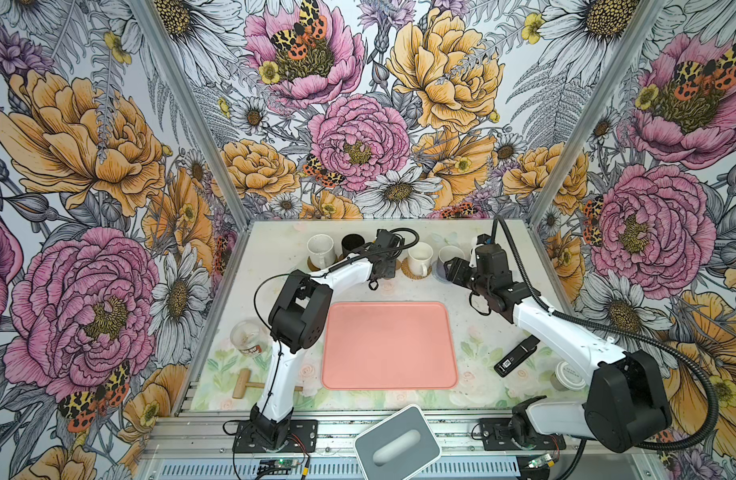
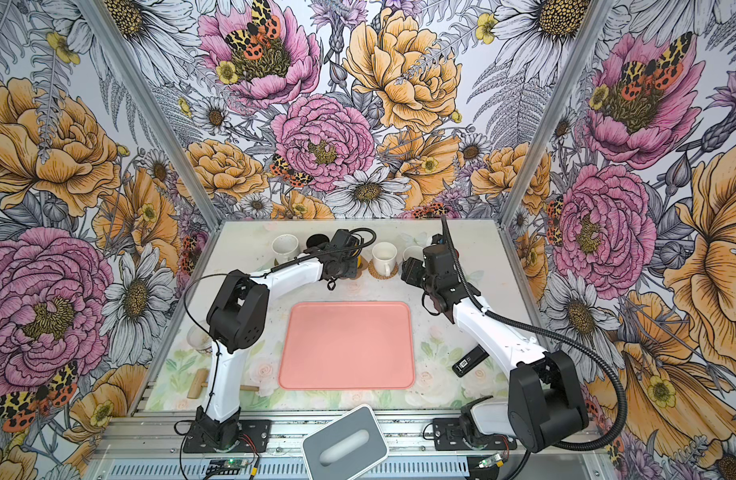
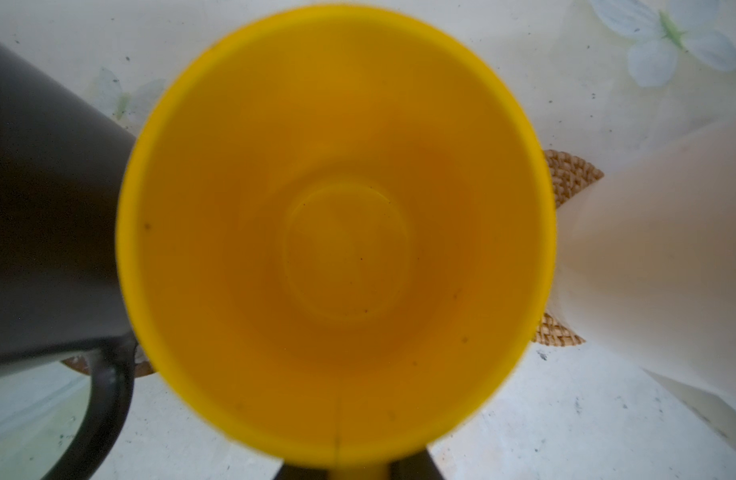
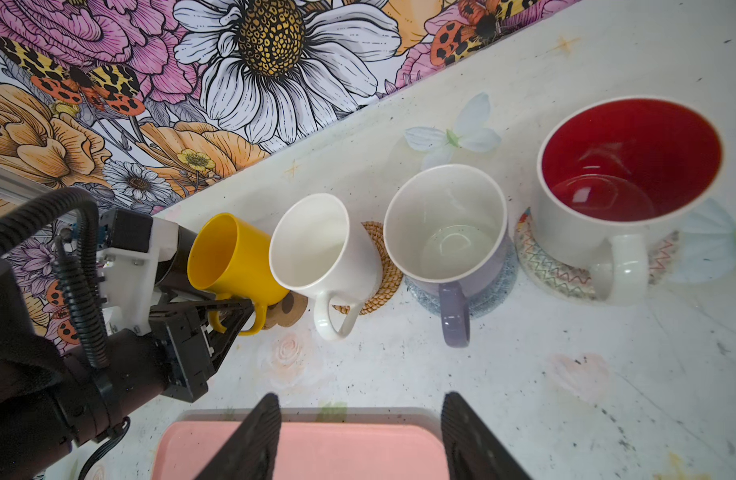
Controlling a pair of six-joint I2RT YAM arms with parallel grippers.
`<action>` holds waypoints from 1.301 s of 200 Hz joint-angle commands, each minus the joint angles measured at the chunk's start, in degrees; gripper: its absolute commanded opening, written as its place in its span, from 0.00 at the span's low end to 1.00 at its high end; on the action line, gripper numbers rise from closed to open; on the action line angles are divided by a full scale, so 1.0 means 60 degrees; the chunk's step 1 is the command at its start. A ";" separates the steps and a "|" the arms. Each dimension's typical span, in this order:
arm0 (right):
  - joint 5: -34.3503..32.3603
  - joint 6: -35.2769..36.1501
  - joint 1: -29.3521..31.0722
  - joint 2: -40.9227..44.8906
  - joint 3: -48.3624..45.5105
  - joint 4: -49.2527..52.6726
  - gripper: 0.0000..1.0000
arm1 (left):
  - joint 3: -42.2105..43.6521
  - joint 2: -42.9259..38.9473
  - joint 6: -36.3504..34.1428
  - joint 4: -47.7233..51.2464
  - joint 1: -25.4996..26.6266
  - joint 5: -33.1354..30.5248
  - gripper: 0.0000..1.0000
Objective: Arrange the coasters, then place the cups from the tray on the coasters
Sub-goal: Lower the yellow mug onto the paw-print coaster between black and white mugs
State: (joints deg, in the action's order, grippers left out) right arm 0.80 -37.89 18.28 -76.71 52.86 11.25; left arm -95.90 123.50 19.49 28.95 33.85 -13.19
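My left gripper [image 4: 242, 311] is shut on the handle of the yellow cup [image 4: 229, 253], which fills the left wrist view [image 3: 337, 232]. The cup is at the brown paw-print coaster [image 4: 289, 308]; I cannot tell whether it touches. In the back row a white cup [image 1: 320, 250] and a black cup [image 1: 353, 245] stand on brown discs. A cream-white cup [image 4: 316, 249] is on rattan [image 4: 386, 270], a lavender cup [image 4: 449, 224] on grey-blue weave [image 4: 497, 291], and a red-inside cup [image 4: 624, 178] on a lacy round [image 4: 553, 274]. My right gripper [image 4: 360, 415] hangs open over the far edge of the bare pink tray [image 1: 389, 345].
A glass jar [image 1: 248, 337] and a wooden mallet [image 1: 243, 383] lie left of the tray. A black device [image 1: 517, 356] and a white-lidded jar [image 1: 568, 376] lie to its right. A grey box [image 1: 396, 444] with an oval slot sits at the front edge.
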 commanded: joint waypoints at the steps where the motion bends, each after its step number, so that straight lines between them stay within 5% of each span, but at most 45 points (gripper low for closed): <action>1: 0.0047 -0.0072 -0.0091 0.0301 -0.0047 -0.0161 0.64 | -0.0430 0.0173 -0.0105 -0.0326 -0.0058 0.0133 0.03; 75: 0.0065 -0.0066 -0.0145 0.0331 -0.0081 -0.0149 0.64 | -0.0467 0.0127 -0.0098 -0.0256 -0.0058 0.0468 0.26; 191: 0.0065 -0.0087 -0.0162 0.0381 -0.0128 -0.0163 0.64 | -0.0368 -0.0017 -0.0098 -0.0284 -0.0045 0.0510 0.37; 260: 0.0059 -0.0087 -0.0180 0.0425 -0.0175 -0.0169 0.64 | -0.0268 -0.0171 -0.0098 -0.0284 -0.0002 0.0504 0.56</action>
State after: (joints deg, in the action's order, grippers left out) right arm 0.97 -38.13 17.54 -75.85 52.21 11.27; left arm -97.19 123.87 19.33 28.86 33.85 -10.81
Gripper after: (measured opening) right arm 0.639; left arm 0.535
